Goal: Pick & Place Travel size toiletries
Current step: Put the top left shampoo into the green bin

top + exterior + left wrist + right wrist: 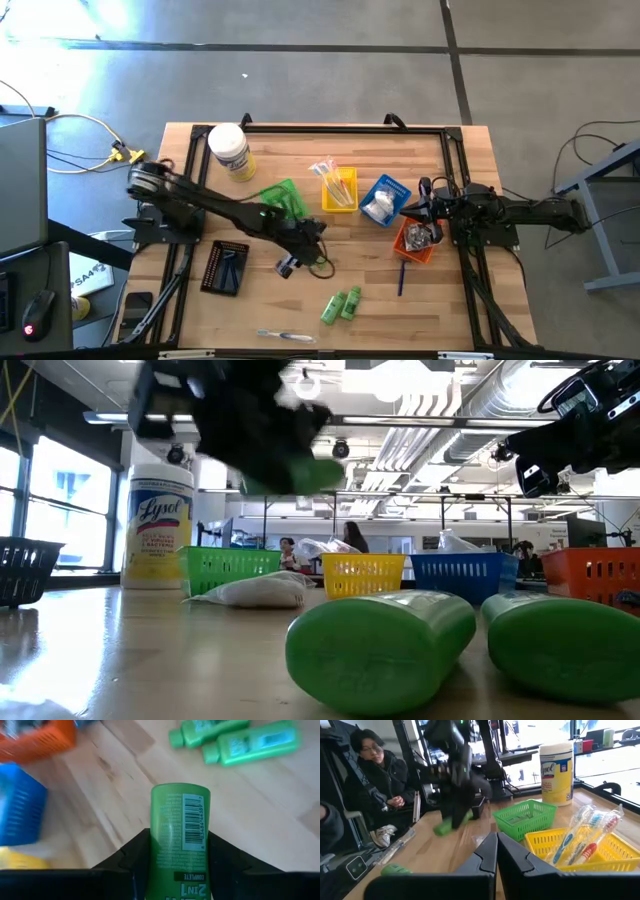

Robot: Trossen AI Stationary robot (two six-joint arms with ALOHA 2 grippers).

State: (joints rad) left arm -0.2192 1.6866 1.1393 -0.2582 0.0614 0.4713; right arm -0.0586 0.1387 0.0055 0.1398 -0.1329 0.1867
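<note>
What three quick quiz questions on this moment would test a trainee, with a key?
1. True or false: the left gripper is shut on a green tube.
2. How many green tubes lie loose on the table? A) two B) four
3. Fill in: the toothbrushes lie in the ___ basket.

Key: 1 true. 2 A; the pair lies near the front edge. 3 yellow. The right gripper waits shut near the orange basket.

The left pincer (177, 865) grips a green tube (179, 827) above the wooden table (125, 795), two more green tubes (235, 740) beyond.
</note>
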